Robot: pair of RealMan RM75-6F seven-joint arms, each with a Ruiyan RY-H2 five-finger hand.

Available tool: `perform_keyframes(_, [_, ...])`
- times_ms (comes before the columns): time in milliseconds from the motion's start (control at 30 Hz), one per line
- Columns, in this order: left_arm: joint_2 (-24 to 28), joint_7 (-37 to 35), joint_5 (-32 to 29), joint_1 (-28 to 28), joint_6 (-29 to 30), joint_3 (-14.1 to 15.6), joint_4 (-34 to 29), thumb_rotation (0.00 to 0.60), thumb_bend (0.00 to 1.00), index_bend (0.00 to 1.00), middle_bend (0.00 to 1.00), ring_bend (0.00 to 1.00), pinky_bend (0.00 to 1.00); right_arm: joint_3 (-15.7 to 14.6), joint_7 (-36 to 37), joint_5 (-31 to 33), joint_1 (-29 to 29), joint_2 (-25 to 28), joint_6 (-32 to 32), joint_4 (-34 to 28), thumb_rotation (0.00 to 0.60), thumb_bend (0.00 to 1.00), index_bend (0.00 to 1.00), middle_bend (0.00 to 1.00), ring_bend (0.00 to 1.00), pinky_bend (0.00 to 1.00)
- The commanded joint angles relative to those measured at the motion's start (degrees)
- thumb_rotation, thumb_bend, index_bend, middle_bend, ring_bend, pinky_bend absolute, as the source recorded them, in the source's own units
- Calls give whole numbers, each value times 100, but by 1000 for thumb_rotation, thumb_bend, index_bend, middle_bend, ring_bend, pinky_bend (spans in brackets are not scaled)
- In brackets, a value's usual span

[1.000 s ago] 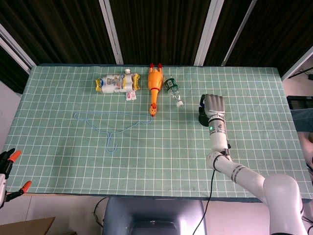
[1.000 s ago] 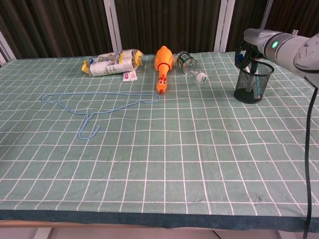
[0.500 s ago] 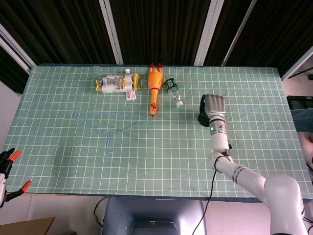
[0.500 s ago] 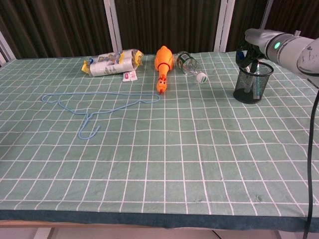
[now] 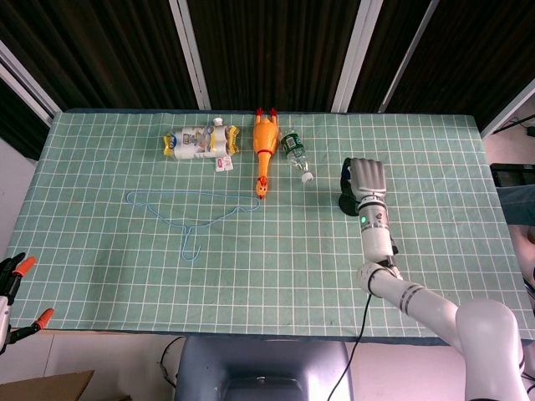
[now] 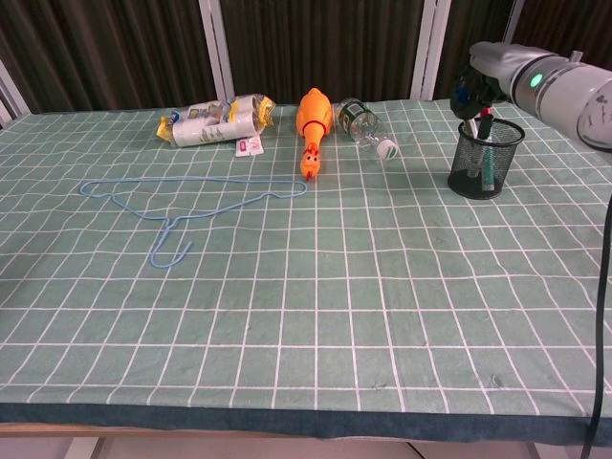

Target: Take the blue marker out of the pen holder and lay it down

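Note:
A black mesh pen holder [image 6: 486,158] stands at the table's right, far side. My right hand [image 6: 481,84] hovers just above its rim, fingers curled around the blue marker [image 6: 463,96], whose blue end shows at the hand's left edge. A red pen [image 6: 475,159] and a teal one lean inside the holder. From the head view the right hand [image 5: 366,178] covers most of the pen holder [image 5: 343,201], and the marker is hidden. Only the head view shows my left hand.
Along the far edge lie a snack package [image 6: 212,120], an orange rubber chicken [image 6: 312,122] and a plastic bottle [image 6: 361,122]. A blue wire hanger [image 6: 182,206] lies at the left middle. My right forearm [image 5: 380,242] reaches in from the near right.
My right hand has risen a little above the holder, and the blue end in its fingers has come up with it. Nothing else on the table has moved.

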Motion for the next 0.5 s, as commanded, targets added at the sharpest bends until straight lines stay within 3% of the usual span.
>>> perform_keyframes(33, [1, -5, 3, -1, -1, 1, -1, 600, 197, 138, 51, 47, 274, 3, 167, -276, -57, 51, 240, -150, 600, 1000, 835, 1000, 1000, 1000])
perform_keyframes(267, [1, -5, 1, 0, 2, -3, -3, 600, 199, 138, 52, 48, 274, 54, 683, -1082, -204, 284, 889, -777, 600, 1000, 835, 1000, 1000, 1000])
perform_keyframes(500, [7, -23, -9, 1, -8, -3, -6, 600, 198, 139, 52, 47, 274, 92, 1396, -1970, -473, 796, 1384, -1981, 600, 1000, 835, 1000, 1000, 1000])
